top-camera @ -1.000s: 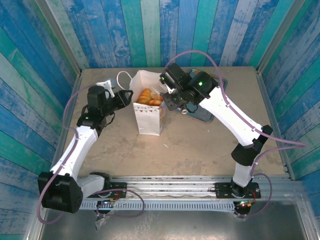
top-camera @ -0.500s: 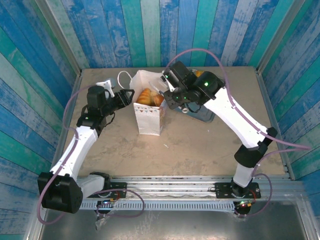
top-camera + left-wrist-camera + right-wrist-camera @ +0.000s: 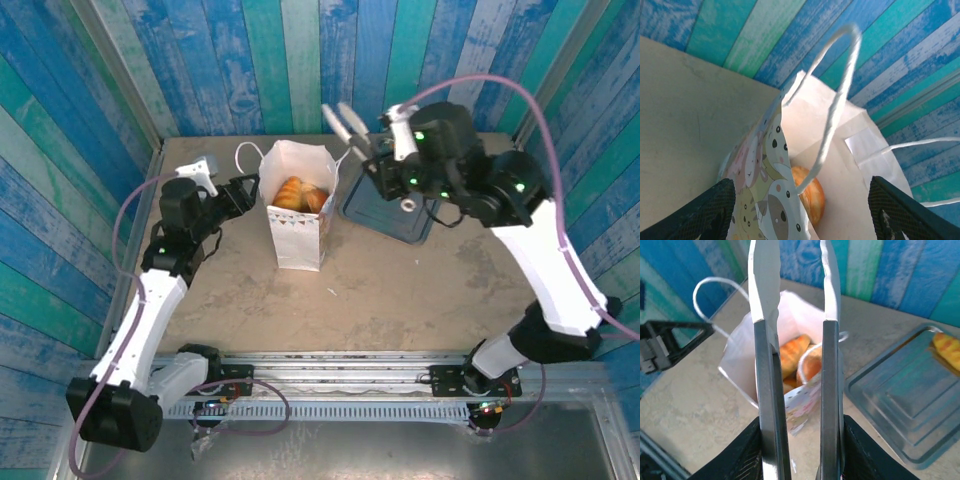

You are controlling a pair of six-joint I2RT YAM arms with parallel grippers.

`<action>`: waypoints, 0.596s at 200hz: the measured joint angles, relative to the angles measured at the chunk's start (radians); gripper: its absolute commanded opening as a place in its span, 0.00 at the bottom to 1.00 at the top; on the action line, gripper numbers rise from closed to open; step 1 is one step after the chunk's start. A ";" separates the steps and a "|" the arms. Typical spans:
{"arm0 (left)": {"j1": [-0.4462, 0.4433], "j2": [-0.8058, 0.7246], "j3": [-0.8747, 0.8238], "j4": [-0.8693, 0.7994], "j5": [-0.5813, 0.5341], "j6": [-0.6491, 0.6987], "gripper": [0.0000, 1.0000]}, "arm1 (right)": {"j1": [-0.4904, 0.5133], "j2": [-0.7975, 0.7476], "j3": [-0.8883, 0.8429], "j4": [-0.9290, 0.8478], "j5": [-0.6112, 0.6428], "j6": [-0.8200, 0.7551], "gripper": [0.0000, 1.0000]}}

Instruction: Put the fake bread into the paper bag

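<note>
Tongs (image 3: 340,120) have been lifted out of the bag (image 3: 297,245) toward the far right, pinched in the right gripper (image 3: 383,152), and the left gripper (image 3: 243,190) has been spread wide at the rim, so with bread (image 3: 297,193) piled inside, the unheld bag could get tipped on the next drop.

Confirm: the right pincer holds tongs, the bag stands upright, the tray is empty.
Not empty: the right wrist view shows one pastry on the tray. The right pincer does hold the tongs, and the bag stands upright.
</note>
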State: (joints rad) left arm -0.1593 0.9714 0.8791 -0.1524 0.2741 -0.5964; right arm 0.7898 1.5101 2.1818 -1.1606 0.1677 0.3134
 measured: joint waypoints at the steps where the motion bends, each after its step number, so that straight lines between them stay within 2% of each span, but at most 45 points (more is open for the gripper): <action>1: 0.000 -0.002 0.000 0.000 -0.002 0.000 0.74 | -0.003 -0.003 -0.003 0.001 0.000 0.001 0.39; 8: 0.000 -0.030 -0.006 -0.001 -0.023 0.003 0.76 | -0.030 -0.035 -0.032 0.003 0.003 0.005 0.39; 25: 0.000 -0.097 -0.025 0.000 -0.067 0.019 0.88 | -0.101 -0.105 -0.113 0.003 0.009 0.013 0.39; 39: 0.000 -0.145 -0.043 0.002 -0.100 0.027 0.93 | -0.167 -0.148 -0.186 0.003 0.009 0.014 0.39; 49: 0.000 -0.167 -0.055 0.003 -0.120 0.035 1.00 | -0.215 -0.172 -0.242 0.007 0.007 0.014 0.39; 61: 0.000 -0.181 -0.066 0.004 -0.135 0.043 0.94 | -0.265 -0.190 -0.309 0.014 0.005 0.014 0.39; 119: 0.000 -0.181 -0.081 0.002 -0.148 0.062 0.94 | -0.484 -0.206 -0.644 0.121 -0.082 -0.025 0.40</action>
State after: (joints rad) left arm -0.1593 0.7906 0.7979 -0.1501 0.1261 -0.5346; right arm 0.3058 1.3045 1.5379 -1.0393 0.0860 0.2886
